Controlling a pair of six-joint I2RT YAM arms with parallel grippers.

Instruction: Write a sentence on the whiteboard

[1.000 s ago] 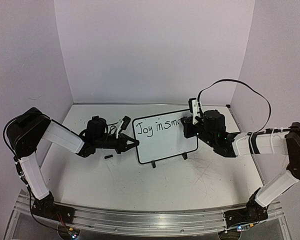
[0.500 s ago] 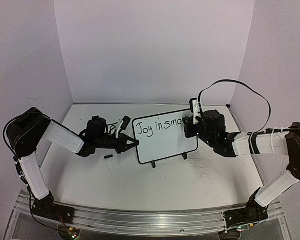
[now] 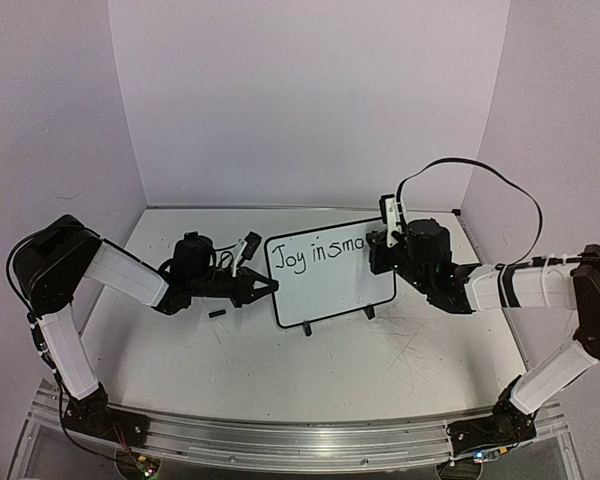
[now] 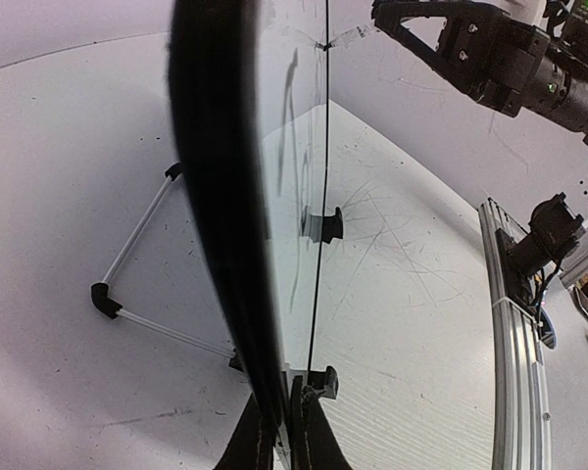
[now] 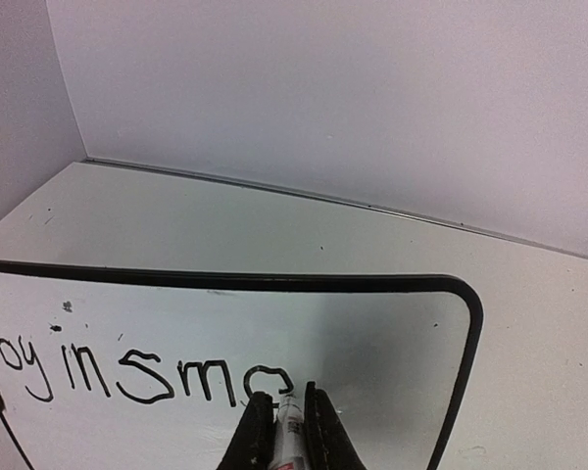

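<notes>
Two clamps: left end effector (image 4: 279, 416) on the whiteboard's (image 3: 330, 290) left edge, right end effector (image 5: 284, 399) on a marker (image 5: 290, 423). Whiteboard judged light, stiff, tippy; hold by its frame.

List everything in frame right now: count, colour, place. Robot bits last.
whiteboard: one, white with a thin black frame, upright mid-table on black feet
lettering: one unfinished line, black, top of the board, "Joy in sm" plus a part-formed letter
marker: one, white barrel, tip at the last letter
small object: one, black, on the table left of the board; too small to identify
table: one, white, scratched
rail: one, aluminium, along the near edge
left gripper: one, black, shut on the board's left edge
right gripper: one, black, shut on the marker
</notes>
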